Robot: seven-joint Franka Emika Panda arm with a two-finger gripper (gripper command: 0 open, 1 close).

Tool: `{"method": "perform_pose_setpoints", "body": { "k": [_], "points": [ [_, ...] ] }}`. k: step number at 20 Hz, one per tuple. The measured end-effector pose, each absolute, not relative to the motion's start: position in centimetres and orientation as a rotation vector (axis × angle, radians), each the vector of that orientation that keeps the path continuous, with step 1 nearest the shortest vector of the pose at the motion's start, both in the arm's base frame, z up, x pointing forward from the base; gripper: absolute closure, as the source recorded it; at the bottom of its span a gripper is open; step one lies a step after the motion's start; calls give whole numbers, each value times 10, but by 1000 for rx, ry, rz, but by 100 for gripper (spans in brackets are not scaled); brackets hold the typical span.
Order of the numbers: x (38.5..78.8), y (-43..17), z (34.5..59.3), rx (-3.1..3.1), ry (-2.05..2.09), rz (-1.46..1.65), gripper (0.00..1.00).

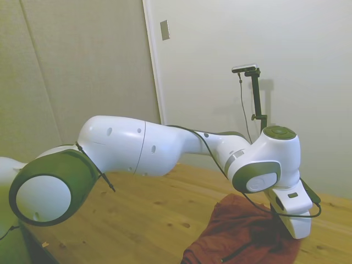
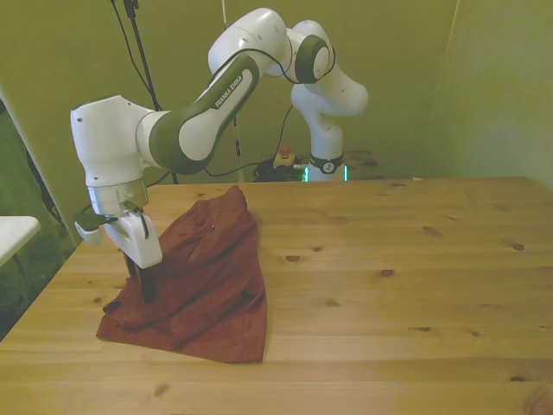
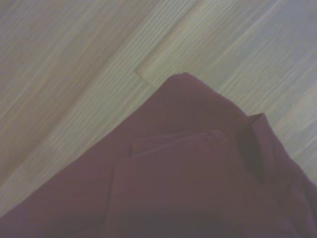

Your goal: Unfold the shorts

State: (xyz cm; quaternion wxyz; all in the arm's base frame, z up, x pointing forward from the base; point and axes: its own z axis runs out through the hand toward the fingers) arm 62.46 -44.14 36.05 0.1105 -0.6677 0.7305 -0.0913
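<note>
Lying crumpled on wooden table (image 2: 389,251), shorts (image 2: 203,281) sit toward front view's left — rust-red cloth, folded over itself, one corner reaching toward table's far edge. Dark pocket slit shows in side view, near lower edge of cloth. Wrist view: blurred red fabric with seam lines over pale wood. Gripper (image 2: 145,281) points down, dark fingers in contact with cloth near its left side — jaw gap cannot be made out.

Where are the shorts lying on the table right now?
In the front view the shorts lie crumpled on the wooden table toward the front view's left, with the end effector down at their left edge.
</note>
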Motion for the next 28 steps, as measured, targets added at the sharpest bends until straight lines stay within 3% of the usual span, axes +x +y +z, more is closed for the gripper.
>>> {"method": "perform_pose_setpoints", "body": {
  "k": [8, 15, 22, 28],
  "points": [
    [628, -439, 367, -1967, 2127, -296, 100],
    [628, -413, 414, -2022, 2029, -390, 100],
    [644, -280, 477, -2249, 1849, -528, 100],
    [661, -125, 488, -2465, 1729, -622, 100]
  ]
}}
